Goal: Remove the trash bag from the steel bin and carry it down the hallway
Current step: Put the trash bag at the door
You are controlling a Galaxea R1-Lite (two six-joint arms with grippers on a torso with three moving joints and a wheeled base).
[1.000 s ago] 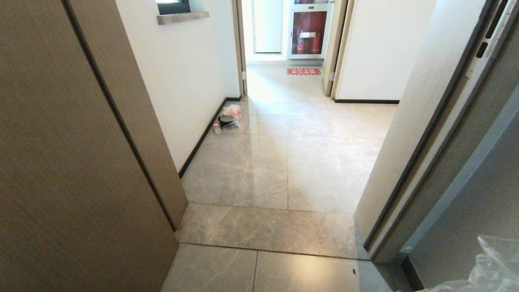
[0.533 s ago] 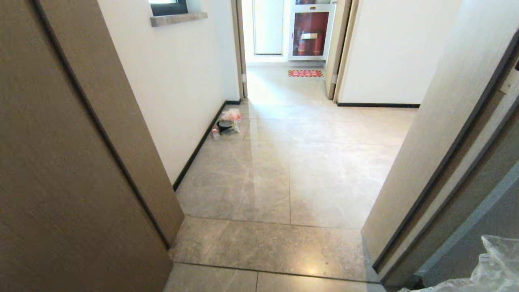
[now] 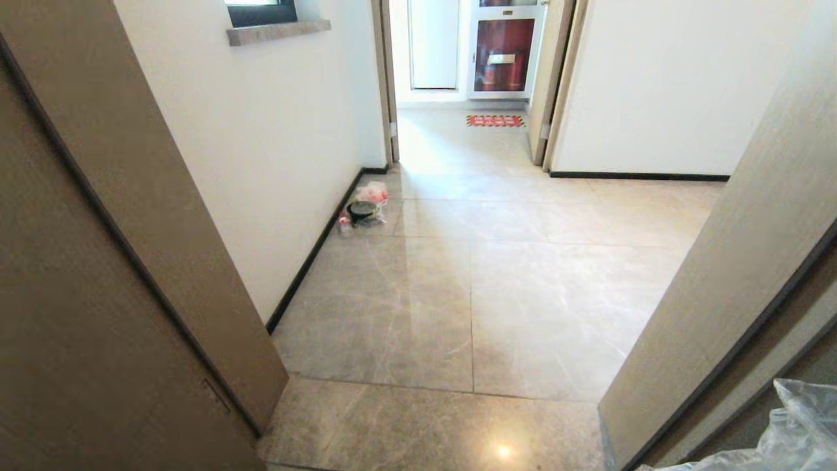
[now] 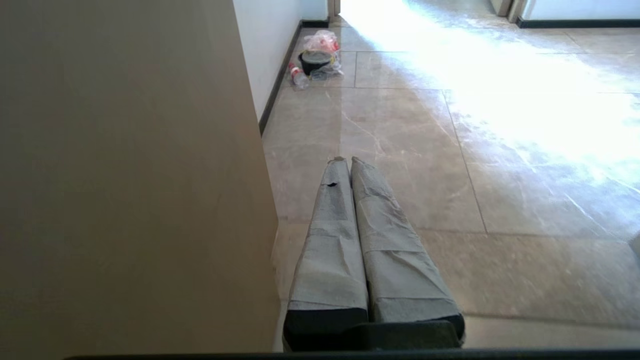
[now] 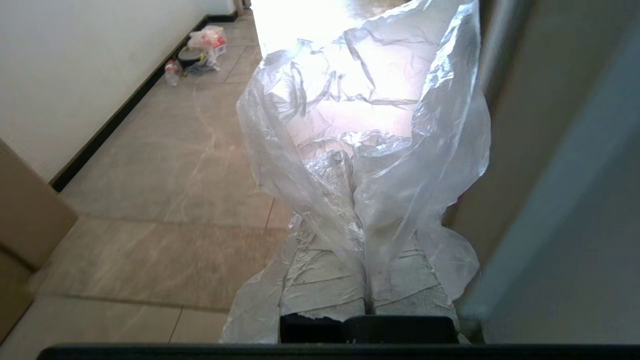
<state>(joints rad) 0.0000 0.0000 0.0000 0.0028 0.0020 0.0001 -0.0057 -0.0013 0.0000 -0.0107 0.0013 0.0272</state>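
Clear plastic, the trash bag (image 5: 365,150) is already out of its bin and pinched in my right hand (image 5: 352,187) at five o'clock, my empty left hand (image 4: 345,162) pressed together, with the tiled hallway (image 3: 471,275) ahead at twelve left to cover.

Rolling forward through the doorway, whole head view shifting with it. Brown door (image 3: 98,294) on the left sliding further out to the side and filling less of the shot. Door frame (image 3: 739,314) on the right sweeping off toward the corner too. More hallway (image 3: 523,275) tile opening up ahead. Little pile of rubbish (image 3: 363,208) by the baseboard sitting lower in the picture now, red mat (image 3: 495,120) likewise, only slightly.
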